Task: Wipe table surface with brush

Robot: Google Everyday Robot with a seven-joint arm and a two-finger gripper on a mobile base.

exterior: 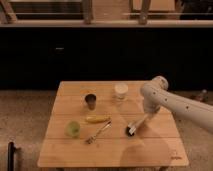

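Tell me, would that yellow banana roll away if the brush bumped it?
Probably not far: the yellow banana lies flat and curved on the light wooden table, so it would likely pivot or slide. It looks soft, so it may bruise. The hand with the dark-headed brush sits to its right.

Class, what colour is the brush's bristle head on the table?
Dark, nearly black: brush, held low by the hand; camera view.

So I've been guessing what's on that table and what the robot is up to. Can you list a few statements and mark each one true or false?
1. The claw is down at the brush on the table surface. True.
2. The banana lies between the dark cup and the fork. True.
3. The green cup stands right of the brush. False: it stands far to its left.
4. The white cup lies tipped over. False: it stands upright.
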